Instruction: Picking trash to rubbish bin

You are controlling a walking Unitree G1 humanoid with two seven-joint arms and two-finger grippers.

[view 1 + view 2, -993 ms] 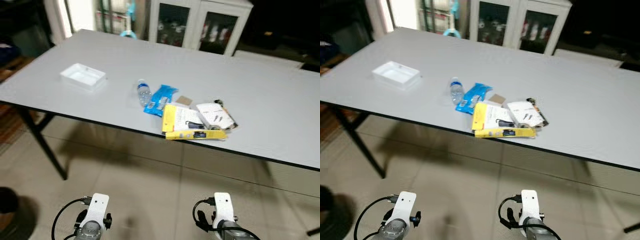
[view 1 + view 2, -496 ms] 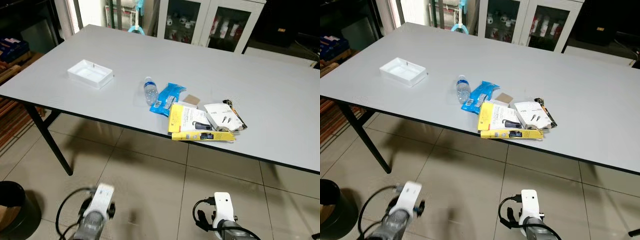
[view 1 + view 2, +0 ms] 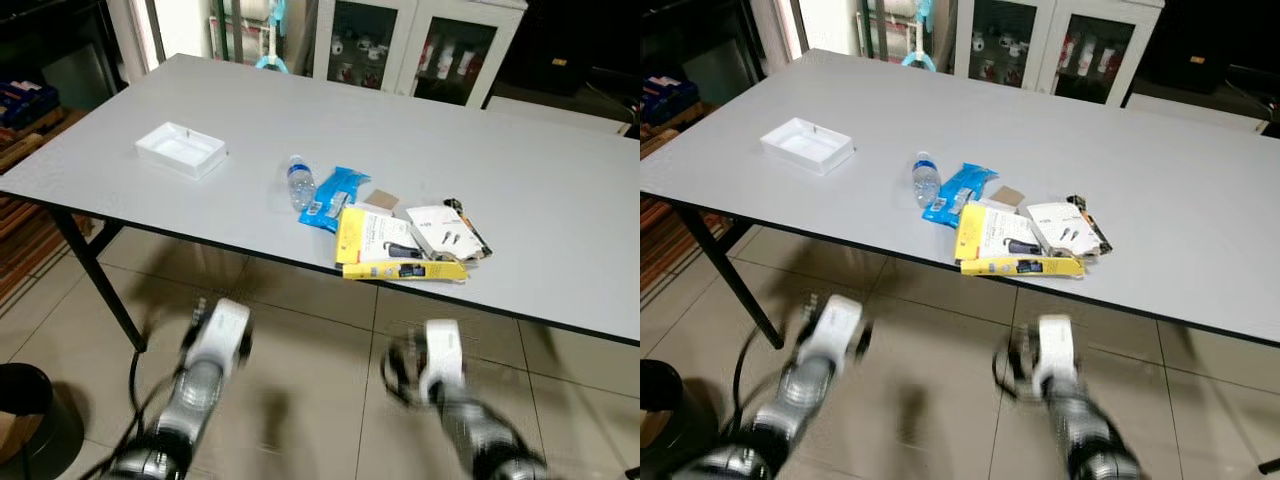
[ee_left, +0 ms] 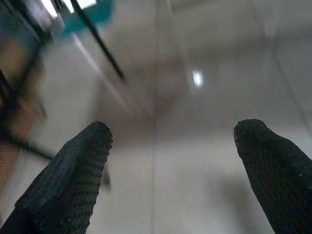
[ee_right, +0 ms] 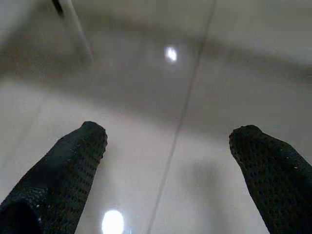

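The trash lies in a small heap near the front edge of the grey table (image 3: pixel 560 200): a yellow package (image 3: pixel 385 250), a white package (image 3: pixel 445 230) touching it, a blue wrapper (image 3: pixel 335 197) and a small plastic bottle (image 3: pixel 297 182) just beside. A white tray (image 3: pixel 181 149) sits well apart. The left gripper (image 4: pixel 170 161) and right gripper (image 5: pixel 168 161) hang over the tiled floor (image 5: pixel 185 73), both with fingers spread wide and empty. A black bin (image 3: pixel 30 420) stands on the floor at the left.
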